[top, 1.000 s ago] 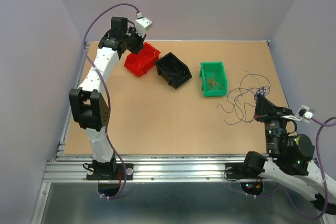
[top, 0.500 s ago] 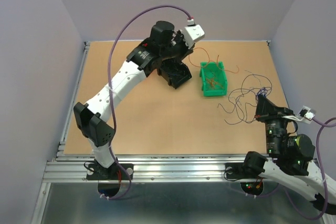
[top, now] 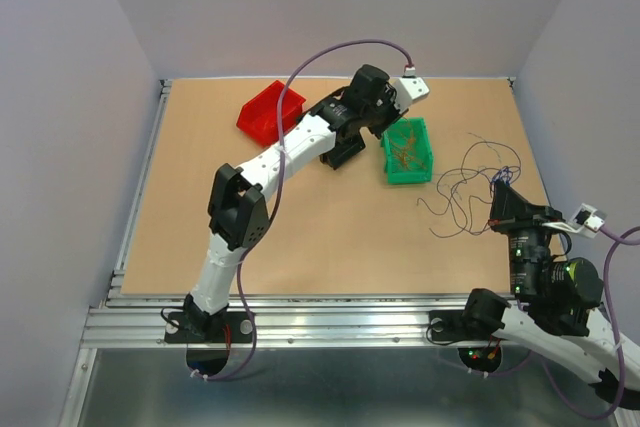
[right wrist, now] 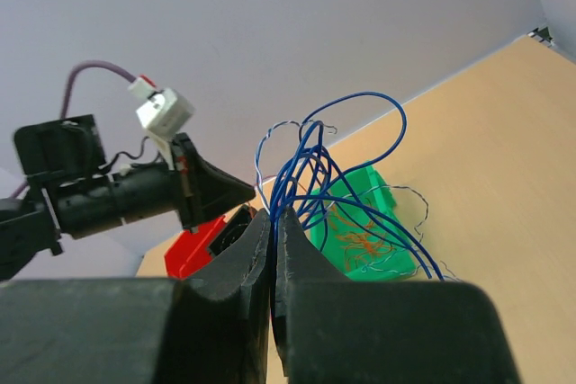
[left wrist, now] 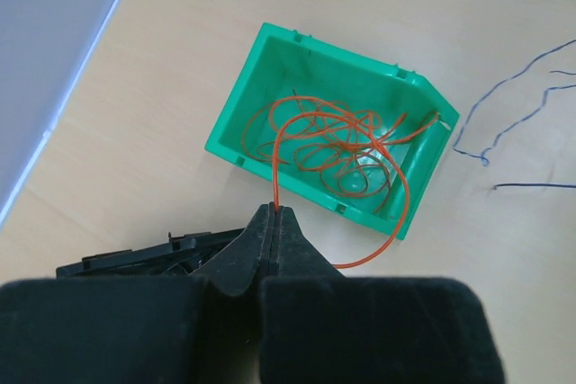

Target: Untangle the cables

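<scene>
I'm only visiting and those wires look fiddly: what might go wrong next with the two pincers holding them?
1. The left pincer is shut on an orange wire that loops over the rim of the green bin. If it lets go here, part may hang outside.
2. Pulling away might drag out the orange coil lying in the bin.
3. The right pincer pinches several blue wires together, so they may lift as one knot.
</scene>
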Tool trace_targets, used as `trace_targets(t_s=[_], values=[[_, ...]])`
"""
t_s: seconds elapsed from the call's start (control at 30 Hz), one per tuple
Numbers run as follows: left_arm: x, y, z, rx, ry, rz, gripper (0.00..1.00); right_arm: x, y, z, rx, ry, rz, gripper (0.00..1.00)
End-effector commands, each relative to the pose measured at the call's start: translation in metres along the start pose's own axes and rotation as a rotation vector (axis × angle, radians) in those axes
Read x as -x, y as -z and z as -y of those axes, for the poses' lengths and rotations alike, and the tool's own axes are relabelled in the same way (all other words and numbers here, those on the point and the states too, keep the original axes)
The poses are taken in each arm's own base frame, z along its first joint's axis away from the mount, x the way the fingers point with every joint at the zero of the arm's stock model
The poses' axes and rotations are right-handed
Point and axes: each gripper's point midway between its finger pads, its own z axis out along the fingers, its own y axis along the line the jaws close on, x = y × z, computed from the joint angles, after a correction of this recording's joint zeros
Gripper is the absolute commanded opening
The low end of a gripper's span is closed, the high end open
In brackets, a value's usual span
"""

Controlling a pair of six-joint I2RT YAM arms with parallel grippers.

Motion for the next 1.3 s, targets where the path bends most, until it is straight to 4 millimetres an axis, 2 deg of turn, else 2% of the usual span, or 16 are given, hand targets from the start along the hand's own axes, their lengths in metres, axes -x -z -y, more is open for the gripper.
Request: trace_targets(t_s=[0.0, 0.23, 0.3, 0.4, 0.57, 0.67, 0.8, 0.83, 0.9, 1.0, 1.07, 1.13, 1.17, 1.2, 1.23, 1.27], values=[[0.017, -0.009, -0.016, 0.061, -0.021, 0.046, 0.00, 0.017, 0.000, -0.001, 0.001, -0.050, 0.031, 0.00], [-0.029, -0.060, 0.002, 0.023, -0.027, -0.044, 0.00, 0.016, 0.001, -0.001, 0.006, -0.051, 0.031, 0.01], [-0.028, -0.070, 0.001, 0.038, -0.053, -0.024, 0.00, 0.016, 0.001, -0.002, 0.007, -0.051, 0.030, 0.01], [-0.042, -0.091, 0.002, 0.044, -0.082, -0.034, 0.00, 0.015, 0.001, -0.001, 0.006, -0.047, 0.029, 0.01], [-0.040, -0.093, 0.013, 0.005, -0.100, -0.009, 0.00, 0.016, 0.001, -0.001, 0.011, -0.052, 0.032, 0.01], [-0.022, -0.081, 0.009, 0.025, -0.104, 0.041, 0.01, 0.015, 0.001, -0.002, 0.012, -0.049, 0.029, 0.01], [-0.016, -0.078, 0.007, 0.042, -0.099, 0.066, 0.24, 0.013, 0.000, -0.003, 0.014, -0.045, 0.026, 0.01], [-0.017, -0.079, 0.006, 0.053, -0.096, 0.060, 0.41, 0.014, 0.001, -0.003, 0.016, -0.046, 0.026, 0.01], [-0.014, -0.075, 0.001, 0.078, -0.096, 0.057, 0.51, 0.013, 0.001, -0.004, 0.020, -0.046, 0.025, 0.01], [-0.004, -0.063, -0.004, 0.102, -0.103, 0.070, 0.55, 0.011, 0.000, -0.009, 0.038, -0.041, 0.017, 0.01], [0.010, -0.044, -0.008, 0.118, -0.112, 0.093, 0.60, 0.007, -0.002, -0.018, 0.066, -0.026, 0.002, 0.01], [0.014, -0.030, -0.007, 0.120, -0.111, 0.104, 0.64, 0.006, -0.003, -0.032, 0.113, -0.020, -0.013, 0.01], [0.034, -0.005, -0.013, 0.136, -0.106, 0.150, 0.65, -0.002, -0.006, -0.040, 0.130, 0.013, -0.038, 0.00], [0.039, 0.006, -0.013, 0.137, -0.104, 0.168, 0.67, -0.005, -0.006, -0.048, 0.155, 0.020, -0.051, 0.01], [0.048, 0.031, -0.012, 0.127, -0.104, 0.206, 0.75, -0.007, -0.006, -0.062, 0.210, 0.026, -0.070, 0.01], [0.050, 0.044, -0.016, 0.132, -0.099, 0.218, 0.80, -0.017, -0.008, -0.072, 0.236, 0.059, -0.098, 0.01]])
